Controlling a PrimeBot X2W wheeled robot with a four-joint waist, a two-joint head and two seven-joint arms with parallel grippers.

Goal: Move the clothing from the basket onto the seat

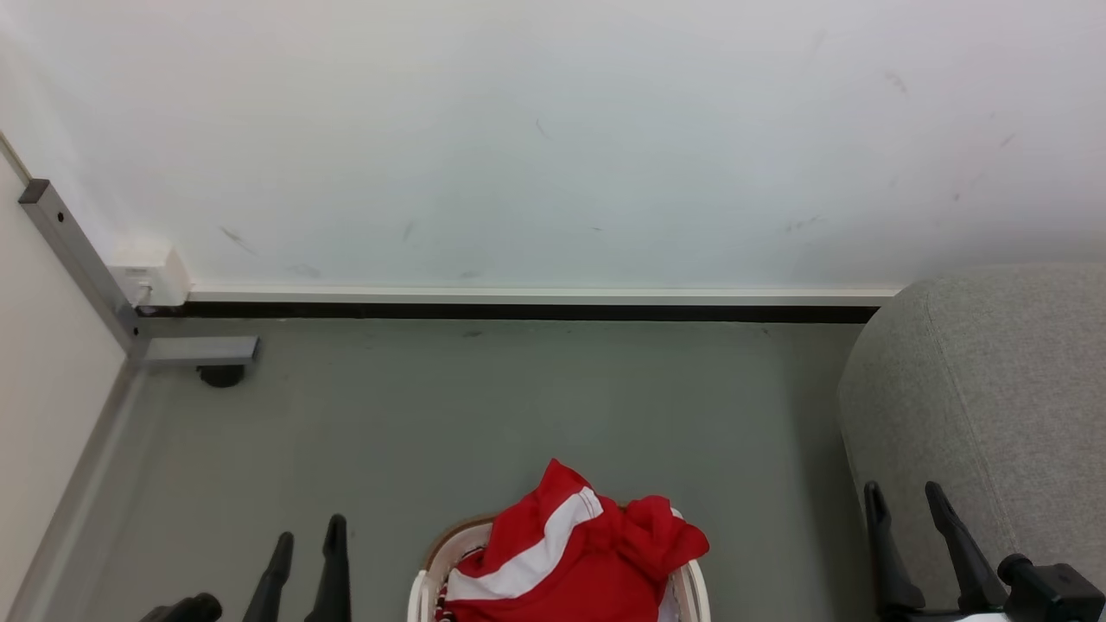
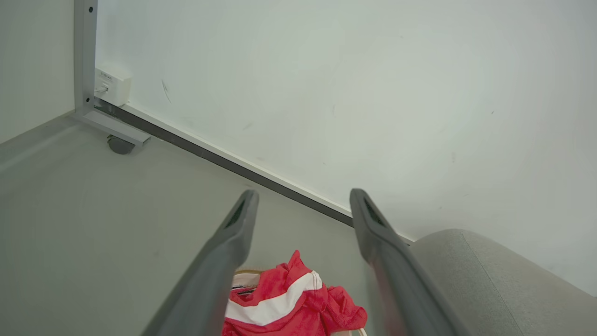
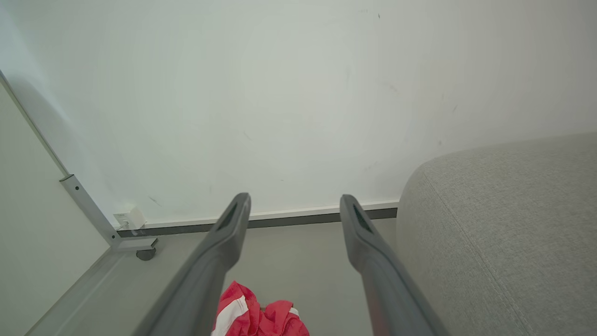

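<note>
Jaws of the left gripper (image 1: 309, 531) stand parted and empty at lower left. Between the two arms, the red clothing (image 1: 570, 561) lies heaped in the basket (image 1: 421, 598) on the floor (image 1: 518, 406). Farther right, the right gripper (image 1: 904, 491), likewise parted and empty, shows in front of the grey seat (image 1: 976, 389).

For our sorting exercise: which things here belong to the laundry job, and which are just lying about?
In the job: clothing, basket, seat, left gripper, right gripper, both open.
Just about: grey metal post, white wall box, black caster.
</note>
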